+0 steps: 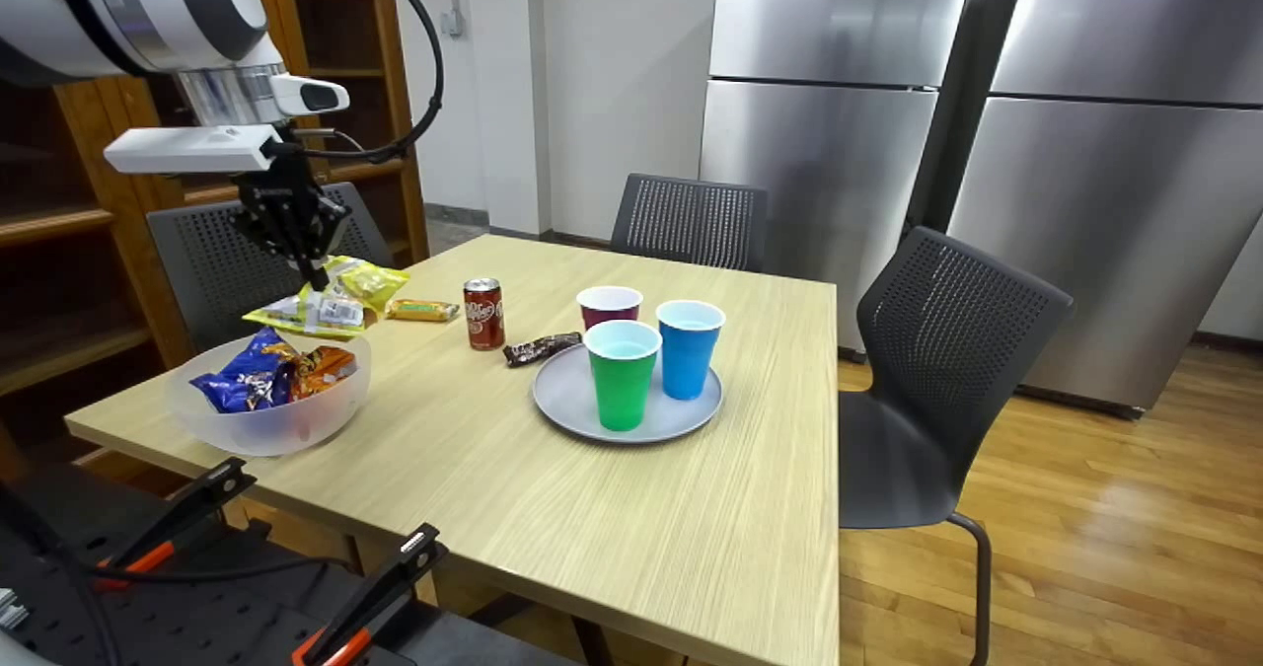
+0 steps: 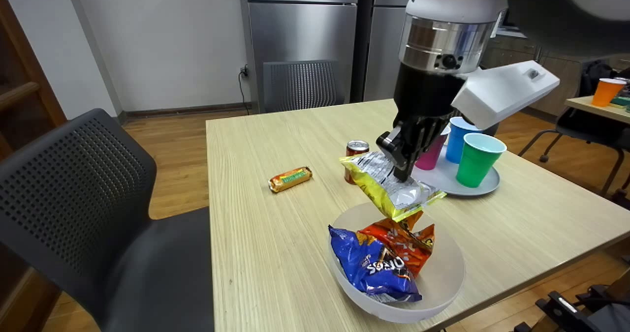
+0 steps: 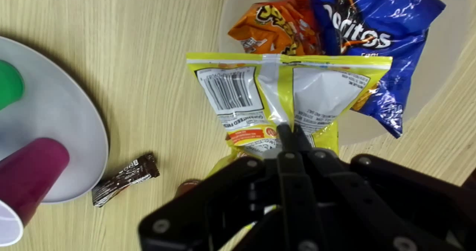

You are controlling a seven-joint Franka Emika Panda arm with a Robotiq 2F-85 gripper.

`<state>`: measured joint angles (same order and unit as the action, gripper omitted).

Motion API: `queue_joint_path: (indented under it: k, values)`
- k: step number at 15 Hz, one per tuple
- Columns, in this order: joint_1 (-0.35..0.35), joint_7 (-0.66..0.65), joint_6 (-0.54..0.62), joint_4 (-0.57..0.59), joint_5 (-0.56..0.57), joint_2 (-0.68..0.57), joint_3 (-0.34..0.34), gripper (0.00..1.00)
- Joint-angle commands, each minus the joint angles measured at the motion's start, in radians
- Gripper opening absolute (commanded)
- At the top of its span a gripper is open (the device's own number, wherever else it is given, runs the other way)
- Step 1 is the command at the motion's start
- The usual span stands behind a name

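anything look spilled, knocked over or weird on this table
Nothing stands out: I see no spill or tear. The green cup, blue cup and purple cup stand upright on the gray plate, and the soda can is upright too. The yellow bag is bent, but that fits the tool pinching its back.

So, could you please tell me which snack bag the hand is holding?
The yellow bag: it's pinched in the hand, while the blue bag and orange bag lie in the bowl.

The place looked like a break-room kitchen: two tall stainless-steel refrigerators (image 1: 819, 183) stood beyond a pale wooden table (image 1: 612, 498) with dark chairs (image 1: 947, 350) around it, and cabinets (image 2: 558, 74) showed behind.
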<state>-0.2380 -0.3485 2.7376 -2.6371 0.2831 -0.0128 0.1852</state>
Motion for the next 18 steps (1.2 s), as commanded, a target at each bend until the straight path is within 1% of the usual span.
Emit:
queue_joint_path:
  k: [1,6,9,12,18]
  values:
    - [-0.037,-0.065,-0.018,-0.011,0.026,0.013,0.033,0.0]
    - [-0.084,-0.111,-0.032,-0.005,0.033,-0.013,0.051,0.0]
    - [-0.1,-0.106,-0.045,0.0,0.011,-0.04,0.048,0.0]
    - [-0.092,-0.089,-0.076,0.015,-0.003,-0.084,0.05,0.0]
    - [-0.098,-0.054,-0.125,0.042,-0.041,-0.159,0.041,0.0]
